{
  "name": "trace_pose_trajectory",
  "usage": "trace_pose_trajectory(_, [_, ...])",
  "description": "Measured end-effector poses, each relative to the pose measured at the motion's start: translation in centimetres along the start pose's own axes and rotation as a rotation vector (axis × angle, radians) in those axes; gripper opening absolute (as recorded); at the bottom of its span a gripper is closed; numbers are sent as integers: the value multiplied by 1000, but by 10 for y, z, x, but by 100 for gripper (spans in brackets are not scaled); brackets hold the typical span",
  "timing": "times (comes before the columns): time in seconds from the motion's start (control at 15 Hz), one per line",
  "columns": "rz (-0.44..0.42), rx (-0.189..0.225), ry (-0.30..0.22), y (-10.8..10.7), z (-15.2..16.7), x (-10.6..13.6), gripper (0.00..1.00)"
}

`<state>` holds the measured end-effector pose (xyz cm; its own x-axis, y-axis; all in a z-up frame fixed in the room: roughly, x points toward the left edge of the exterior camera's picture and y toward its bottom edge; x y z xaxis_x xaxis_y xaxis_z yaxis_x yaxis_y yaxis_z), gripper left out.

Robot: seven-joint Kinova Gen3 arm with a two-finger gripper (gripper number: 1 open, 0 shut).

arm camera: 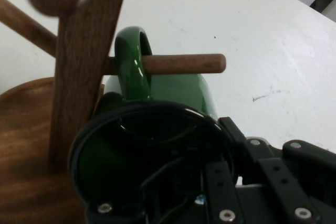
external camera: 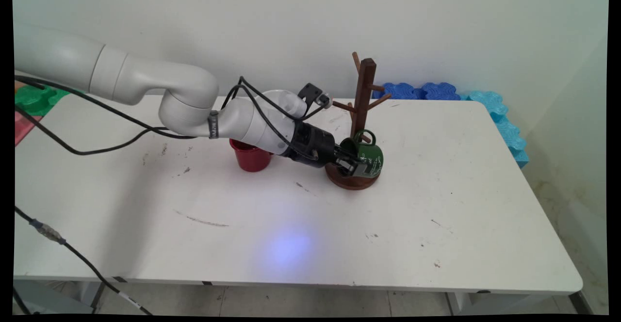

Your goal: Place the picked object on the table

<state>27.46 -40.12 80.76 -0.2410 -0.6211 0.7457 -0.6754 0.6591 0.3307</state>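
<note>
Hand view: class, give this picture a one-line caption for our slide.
Gripper shut on a green mug, its handle threaded over a peg of the wooden mug tree.

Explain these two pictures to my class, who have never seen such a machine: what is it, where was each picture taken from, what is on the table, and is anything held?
The machine is a white robot arm ending in a black gripper with two fingers. The wide picture comes from a fixed camera above the table's near side. The close picture comes from a camera on the hand, looking along the gripper.

On the table stands a wooden mug tree with pegs and a round base. A red cup stands behind the arm, partly hidden. Blue foam pieces lie along the wall.

The gripper grasps a green mug at its rim, one finger inside. The mug's handle is threaded over a low peg of the tree.
</note>
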Motion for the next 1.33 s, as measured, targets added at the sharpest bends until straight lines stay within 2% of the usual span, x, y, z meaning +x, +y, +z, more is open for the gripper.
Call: trace_pose_trajectory(1.33, [53,-11,-11,18,-5,3,0])
